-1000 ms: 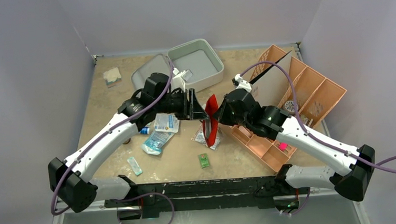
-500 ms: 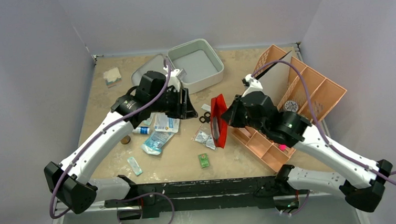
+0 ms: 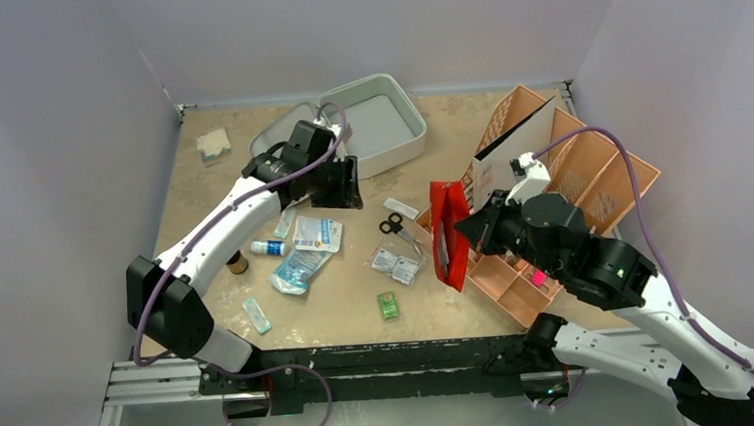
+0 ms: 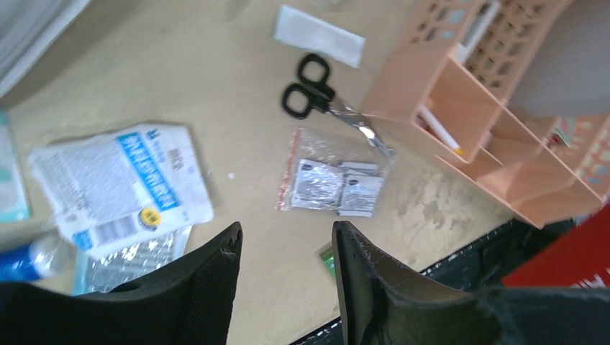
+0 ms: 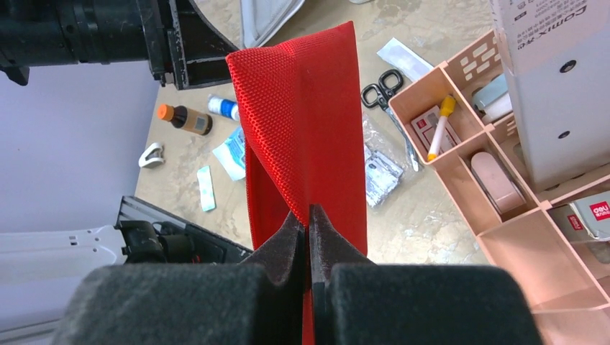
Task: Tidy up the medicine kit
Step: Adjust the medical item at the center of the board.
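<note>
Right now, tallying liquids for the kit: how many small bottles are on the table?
2. A brown orange-capped bottle stands out on the left, and a blue-labelled bottle sits beside it, between it and the white packet. Others may be hidden.

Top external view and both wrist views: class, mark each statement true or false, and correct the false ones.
1. The right gripper is shut on the red mesh pouch. True.
2. The scissors lie on the table near the orange tray. True.
3. The left gripper holds the scissors. False: it is open and empty.
4. The medicine kit is closed. False: its lid is open.
</note>
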Controlling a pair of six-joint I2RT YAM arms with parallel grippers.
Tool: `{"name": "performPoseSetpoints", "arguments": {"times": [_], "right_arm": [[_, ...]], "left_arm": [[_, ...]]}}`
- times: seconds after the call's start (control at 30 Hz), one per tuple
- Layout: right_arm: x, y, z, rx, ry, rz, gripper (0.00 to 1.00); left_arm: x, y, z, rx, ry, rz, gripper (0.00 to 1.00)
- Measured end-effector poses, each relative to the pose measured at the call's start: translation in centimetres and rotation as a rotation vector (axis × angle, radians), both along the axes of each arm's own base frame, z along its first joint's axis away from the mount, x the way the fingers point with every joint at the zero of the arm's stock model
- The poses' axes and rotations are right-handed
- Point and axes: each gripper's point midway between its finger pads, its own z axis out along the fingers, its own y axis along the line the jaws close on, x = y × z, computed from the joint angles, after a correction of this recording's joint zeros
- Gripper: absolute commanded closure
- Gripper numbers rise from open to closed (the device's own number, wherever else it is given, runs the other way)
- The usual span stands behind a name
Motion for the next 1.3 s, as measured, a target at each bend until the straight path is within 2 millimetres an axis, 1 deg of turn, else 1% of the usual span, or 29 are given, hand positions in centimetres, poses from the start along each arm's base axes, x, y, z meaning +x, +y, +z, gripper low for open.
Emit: {"name": "performPoseSetpoints", "arguments": {"times": [0.13, 0.27, 0.37, 0.5, 0.57, 0.77, 0.9, 1.03, 1.3], "right_arm": [[-0.2, -0.3, -0.1, -0.004, -0.004, 0.003, 1.0], [-0.3, -0.3, -1.4, -0.014, 0.005, 0.006, 1.0], [-0.3, -0.3, -2.2, -0.026, 0.017, 0.007, 1.0], [-0.3, -0.3, -2.6, -0.026, 0.017, 0.008, 1.0], [-0.4, -0.3, -2.7, -0.022, 0.015, 0.01, 1.0], [-0.4, -0.2, -2.9, -0.008, 0.004, 0.011, 1.0], [-0.4, -0.1, -3.0, -0.008, 0.007, 0.016, 1.0], [-0.5, 0.1, -3.2, -0.013, 0.013, 0.025, 1.0], [-0.5, 0.1, -3.2, -0.014, 0.015, 0.029, 1.0]], "left_arm": [[-0.1, 3.0, -1.1, 0.066, 0.037, 0.164, 0.44], [-2.1, 6.8, -2.0, 0.137, 0.089, 0.333, 0.35], [-3.6, 8.8, -2.2, 0.178, 0.116, 0.419, 0.32], [-6.2, 11.0, -3.0, 0.211, 0.168, 0.528, 0.3], [-8.3, 12.2, -3.9, 0.228, 0.217, 0.582, 0.3], [-13.1, 15.4, -5.7, 0.308, 0.332, 0.745, 0.31], [-14.8, 17.2, -6.1, 0.325, 0.33, 0.844, 0.34], [-15.9, 18.3, -6.2, 0.322, 0.327, 0.915, 0.36], [-17.4, 19.4, -8.7, 0.396, 0.404, 1.006, 0.36]]}}
